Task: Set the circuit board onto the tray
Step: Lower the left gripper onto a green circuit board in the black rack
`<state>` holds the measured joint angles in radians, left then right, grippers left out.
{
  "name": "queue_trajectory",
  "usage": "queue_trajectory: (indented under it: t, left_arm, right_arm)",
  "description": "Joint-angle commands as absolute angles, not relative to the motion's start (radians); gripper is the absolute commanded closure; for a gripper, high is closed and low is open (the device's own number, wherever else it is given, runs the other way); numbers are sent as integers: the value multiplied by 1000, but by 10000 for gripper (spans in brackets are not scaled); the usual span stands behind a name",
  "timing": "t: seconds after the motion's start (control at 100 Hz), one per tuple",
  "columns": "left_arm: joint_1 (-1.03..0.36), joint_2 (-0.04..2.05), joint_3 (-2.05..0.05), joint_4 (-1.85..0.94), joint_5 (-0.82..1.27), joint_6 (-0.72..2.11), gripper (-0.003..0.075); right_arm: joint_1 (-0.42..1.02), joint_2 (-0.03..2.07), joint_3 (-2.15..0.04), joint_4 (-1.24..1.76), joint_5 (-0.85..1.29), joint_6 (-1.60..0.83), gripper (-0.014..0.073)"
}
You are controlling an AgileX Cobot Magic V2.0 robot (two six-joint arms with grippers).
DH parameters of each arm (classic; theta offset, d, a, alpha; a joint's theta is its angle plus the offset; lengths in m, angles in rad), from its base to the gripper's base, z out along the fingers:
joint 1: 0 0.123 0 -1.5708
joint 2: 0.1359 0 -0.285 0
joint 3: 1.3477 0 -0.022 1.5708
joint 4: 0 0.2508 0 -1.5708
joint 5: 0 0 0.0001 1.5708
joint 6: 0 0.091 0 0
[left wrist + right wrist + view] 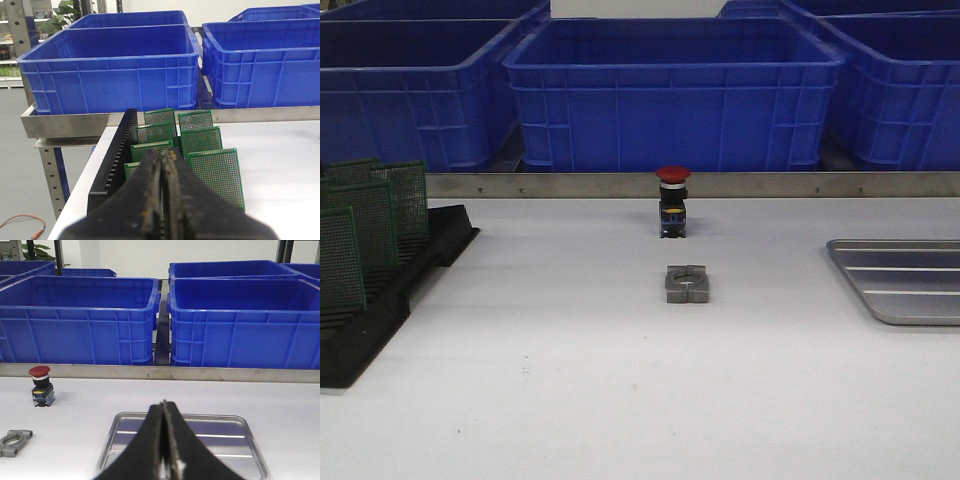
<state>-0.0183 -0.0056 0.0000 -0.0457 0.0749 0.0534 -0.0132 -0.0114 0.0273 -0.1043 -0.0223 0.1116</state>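
Several green perforated circuit boards (360, 225) stand upright in a black slotted rack (380, 310) at the table's left. In the left wrist view the boards (212, 167) stand in two rows just beyond my left gripper (164, 154), which is shut and empty. The silver-grey ridged tray (905, 280) lies at the table's right edge, empty. In the right wrist view the tray (235, 422) lies just beyond my right gripper (163, 404), which is shut and empty. Neither gripper shows in the front view.
A red-capped push button (672, 200) stands at the table's middle back, with a grey metal clamp block (687, 283) in front of it. Several blue plastic bins (670, 95) line a metal shelf behind the table. The rack (112, 165) runs along the table's left edge.
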Motion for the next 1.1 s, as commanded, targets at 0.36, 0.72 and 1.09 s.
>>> queue_trajectory:
  t: [0.36,0.72,1.09]
  left_arm:
    - [-25,-36,49,-40,-11,45,741]
    - [-25,-36,49,-40,-154,45,741]
    - [-25,-34,-38,-40,-76,45,741]
  right_arm:
    - [-13,-33,14,-113,-99,112,706]
    - [-13,-33,14,-113,-99,112,706]
    - [-13,-33,14,-113,-99,112,706]
